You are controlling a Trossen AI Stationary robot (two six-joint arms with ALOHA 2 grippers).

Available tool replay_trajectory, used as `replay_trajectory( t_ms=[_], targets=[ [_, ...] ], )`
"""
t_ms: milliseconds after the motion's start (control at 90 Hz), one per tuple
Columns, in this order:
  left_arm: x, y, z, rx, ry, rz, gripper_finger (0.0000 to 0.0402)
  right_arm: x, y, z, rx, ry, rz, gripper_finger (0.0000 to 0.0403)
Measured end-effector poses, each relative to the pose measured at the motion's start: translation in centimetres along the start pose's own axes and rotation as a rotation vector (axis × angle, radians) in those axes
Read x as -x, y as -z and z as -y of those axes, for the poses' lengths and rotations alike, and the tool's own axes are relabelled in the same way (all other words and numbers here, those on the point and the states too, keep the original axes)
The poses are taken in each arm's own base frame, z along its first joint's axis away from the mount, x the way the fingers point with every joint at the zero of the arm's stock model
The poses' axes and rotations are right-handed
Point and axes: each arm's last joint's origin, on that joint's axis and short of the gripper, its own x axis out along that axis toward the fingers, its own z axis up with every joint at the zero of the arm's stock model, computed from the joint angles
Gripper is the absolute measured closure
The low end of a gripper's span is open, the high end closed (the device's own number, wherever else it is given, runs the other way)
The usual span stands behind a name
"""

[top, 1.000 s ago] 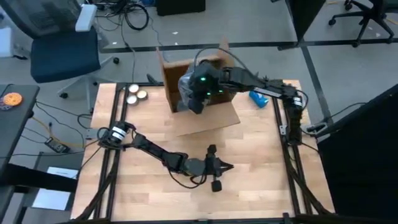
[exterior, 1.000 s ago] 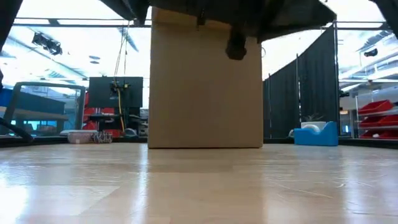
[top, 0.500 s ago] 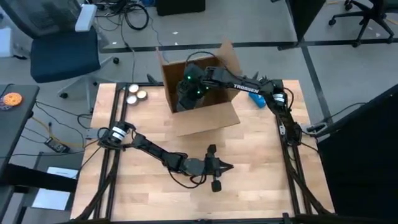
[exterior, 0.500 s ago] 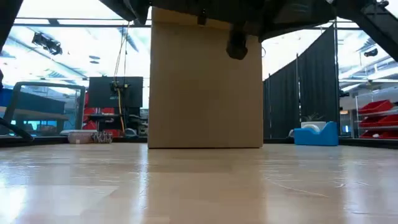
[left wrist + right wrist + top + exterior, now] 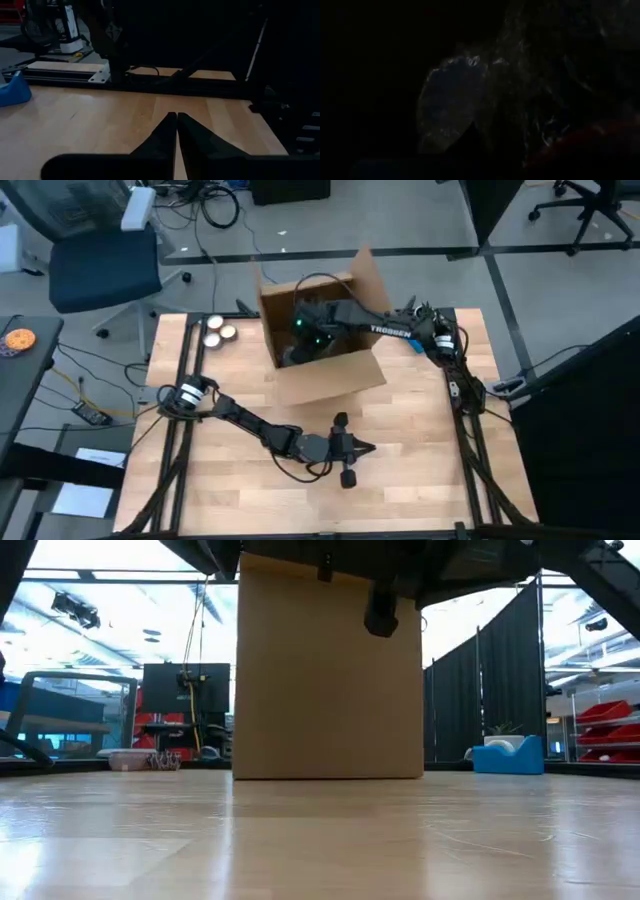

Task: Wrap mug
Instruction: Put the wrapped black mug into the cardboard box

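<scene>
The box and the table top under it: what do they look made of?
The box looks like plain brown cardboard, matte, with open flaps folded out. The table top looks like light wood, planked with visible grain and a slight sheen in the low view; it could be laminate.

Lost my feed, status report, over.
Right gripper down inside cardboard box, fingers unseen. Left gripper shut, idle over table. Wrapped bundle in box. Nothing blocking.
</scene>
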Motion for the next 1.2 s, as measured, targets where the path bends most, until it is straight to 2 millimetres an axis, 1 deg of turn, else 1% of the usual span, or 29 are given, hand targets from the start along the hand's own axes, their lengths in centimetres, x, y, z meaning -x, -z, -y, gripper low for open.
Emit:
replay_trajectory(
  t_ms=[100, 200, 289, 367, 456, 533, 611, 667, 711, 767, 856, 911, 1056, 1133, 1200],
  targets=[
    [0.0, 0.0, 0.0, 0.000, -0.001, 0.000, 0.0402, 0.4, 0.4, -2.3, 0.090, 0.034, 0.044, 0.0390],
    [0.0, 0.0, 0.0, 0.000, -0.001, 0.000, 0.0402, 0.7, 0.9, -3.6, 0.138, -0.010, 0.031, 0.0390],
    [0.0, 0.0, 0.0, 0.000, -0.001, 0.001, 0.0402, 0.7, 1.5, -3.6, 0.135, -0.029, -0.029, 0.0390],
    [0.0, 0.0, 0.0, 0.000, -0.001, 0.000, 0.0402, 0.7, 1.7, -3.3, 0.148, -0.007, -0.055, 0.0390],
    [0.0, 0.0, 0.0, 0.000, -0.001, 0.000, 0.0402, 0.7, 1.8, -3.2, 0.272, 0.030, -0.063, 0.0390],
    [0.0, 0.0, 0.0, 0.000, -0.001, 0.000, 0.0402, 0.5, 2.0, -3.6, 0.401, 0.134, -0.033, 0.0390],
    [0.0, 0.0, 0.0, 0.000, -0.001, 0.000, 0.0402, -0.2, 2.3, -3.7, 0.479, 0.254, -0.016, 0.0390],
    [0.0, 0.0, 0.0, 0.000, -0.001, 0.000, 0.0402, -0.7, 2.7, -3.7, 0.535, 0.262, -0.039, 0.0390],
    [0.0, 0.0, 0.0, 0.000, -0.001, 0.001, 0.0402, -1.3, 3.0, -3.5, 0.564, 0.237, -0.052, 0.0390],
    [0.0, 0.0, 0.0, 0.000, -0.001, 0.000, 0.0402, -2.3, 3.4, -3.3, 0.551, 0.159, -0.064, 0.0389],
    [0.0, 0.0, 0.0, 0.000, -0.001, 0.000, 0.0402, -4.0, 4.8, -2.8, 0.477, 0.039, -0.143, 0.0387],
    [0.0, 0.0, 0.0, 0.000, -0.001, 0.001, 0.0402, -5.0, 5.7, -2.6, 0.496, 0.005, -0.171, 0.0388],
    [0.0, 0.0, 0.0, 0.000, -0.001, 0.000, 0.0402, -7.1, 8.0, -2.8, 0.648, 0.144, -0.204, 0.0391],
    [0.0, 0.0, 0.0, 0.000, -0.001, 0.000, 0.0402, -8.0, 9.0, -2.8, 0.669, 0.173, -0.207, 0.0391],
    [0.0, 0.0, 0.0, 0.000, -0.001, 0.000, 0.0402, -8.1, 9.5, -2.5, 0.664, 0.170, -0.218, 0.0391]
  ],
)
